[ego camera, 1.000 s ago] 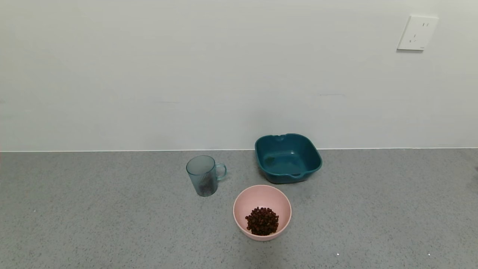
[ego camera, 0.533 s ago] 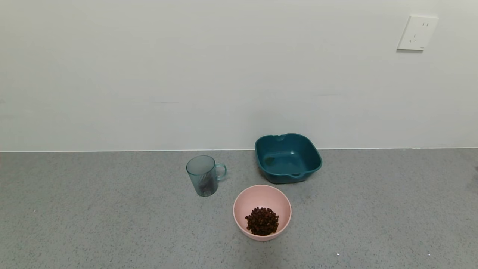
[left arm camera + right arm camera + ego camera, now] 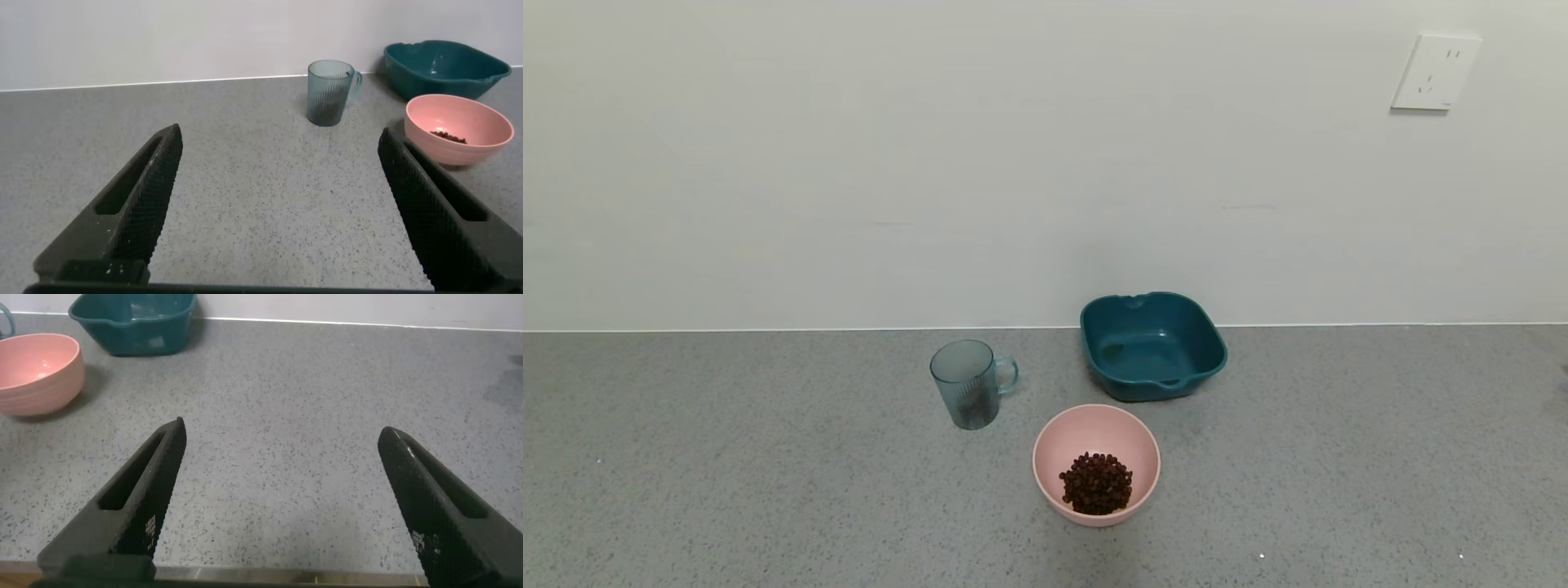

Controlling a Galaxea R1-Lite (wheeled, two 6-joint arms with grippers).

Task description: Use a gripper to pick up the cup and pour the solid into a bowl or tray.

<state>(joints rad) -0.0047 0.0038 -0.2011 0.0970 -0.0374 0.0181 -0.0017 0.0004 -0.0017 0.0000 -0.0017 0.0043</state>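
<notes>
The translucent blue-green ribbed cup (image 3: 968, 384) stands upright on the grey counter, handle to its right; it also shows in the left wrist view (image 3: 330, 81). The pink bowl (image 3: 1054, 441) sits in front of it to the right and holds a pile of dark reddish-brown pieces (image 3: 1097, 483). The bowl also shows in the left wrist view (image 3: 458, 121) and the right wrist view (image 3: 37, 371). Neither arm shows in the head view. My left gripper (image 3: 279, 143) is open and empty, well short of the cup. My right gripper (image 3: 282, 433) is open and empty over bare counter.
A dark teal squarish tray (image 3: 1152, 345) stands at the back by the wall, behind the bowl. A white wall socket (image 3: 1435, 72) is at the upper right. The counter's front edge shows under the right gripper.
</notes>
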